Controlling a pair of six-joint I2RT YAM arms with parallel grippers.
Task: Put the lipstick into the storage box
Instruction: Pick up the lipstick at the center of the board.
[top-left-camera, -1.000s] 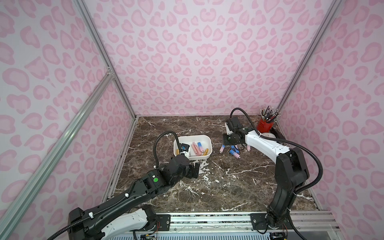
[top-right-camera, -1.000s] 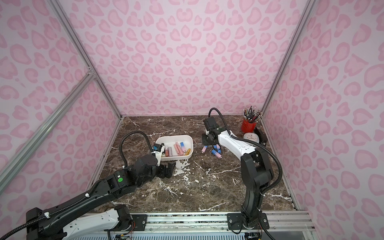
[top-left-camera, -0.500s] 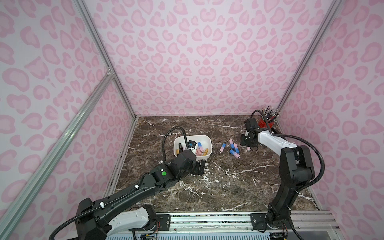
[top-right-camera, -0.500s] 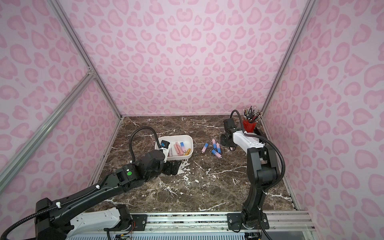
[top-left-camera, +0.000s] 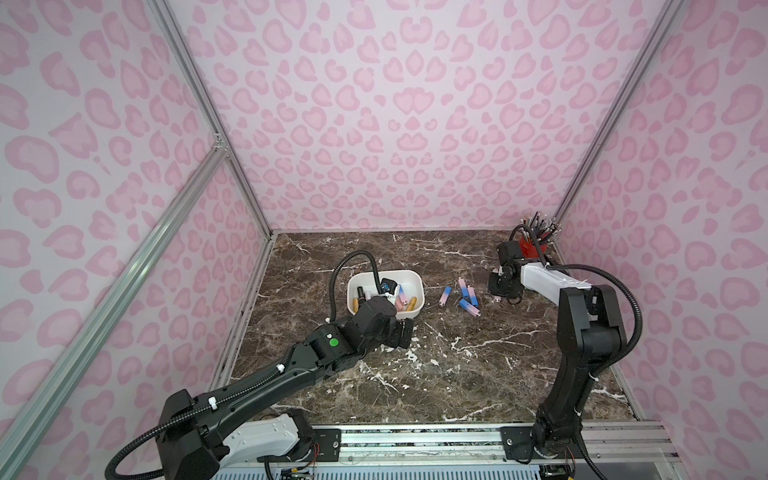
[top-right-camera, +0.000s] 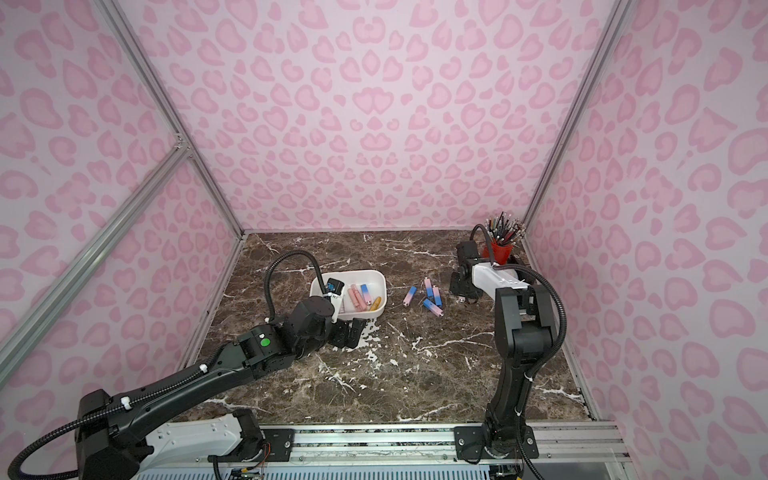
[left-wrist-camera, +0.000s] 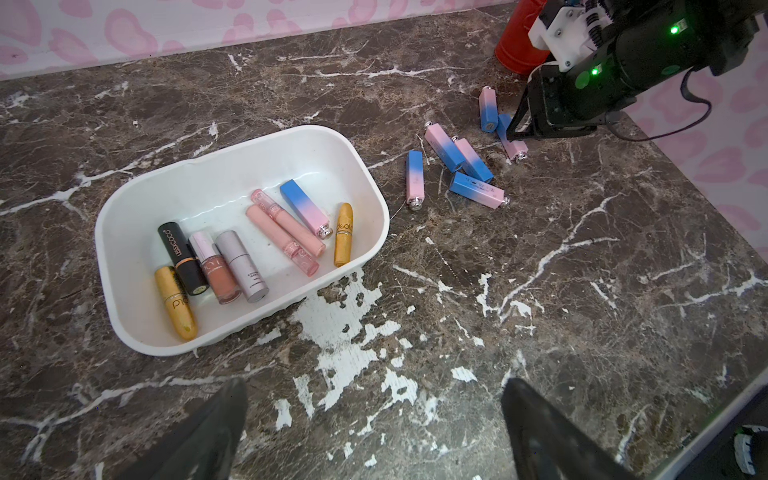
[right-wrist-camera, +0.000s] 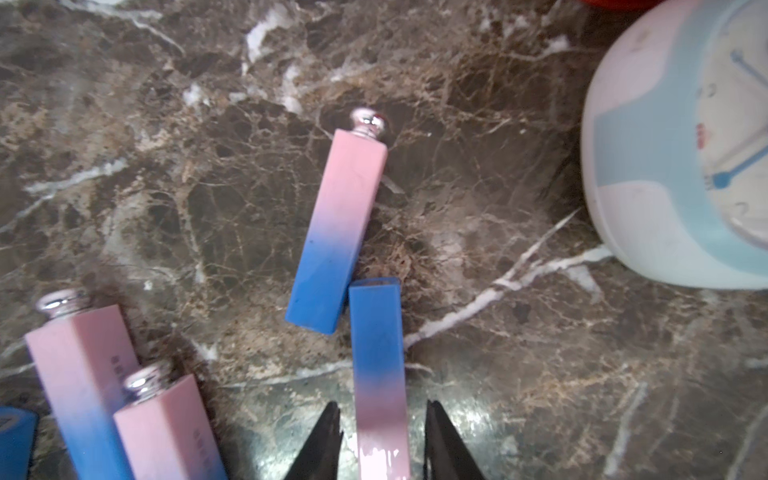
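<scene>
Right gripper (right-wrist-camera: 382, 405): down low over the marble table (top-left-camera: 457, 374), jaws parted a bit wider than the tube between them, small gap on both sides, so not clamped on anything yet.
Lipstick (right-wrist-camera: 376, 353): blue-and-pink square tube, lying flat on the table between those jaws at its pink end, well apart from the box.
Why that pose: jaws lined up across the tube's flat sides, probably for a square pinch instead of a slip off the corners.
Neighbour tube (right-wrist-camera: 338, 232): silver knob pointing away, blue end right up against the target's blue end, touching or nearly so, hard to call.
Storage box (left-wrist-camera: 216, 174): white tub sitting upright, already loaded with tubes lying flat, bare floor left for more.
Left gripper (left-wrist-camera: 374, 380): spread wide, nothing in it, parked just beside the box's near wall, looks like keeping out of the way.
Loose pile (left-wrist-camera: 473, 162): four more gradient tubes between the box and the right arm, some touching.
Clutter: white-and-blue clock (right-wrist-camera: 665, 166) near the target, red pen cup (top-left-camera: 530, 249) just behind the right wrist, so not much elbow room.
Next, best guess: squeeze, lift, carry over to the box.
Risk: grip near one end, so possible droop, plus a nudge to the neighbour.
</scene>
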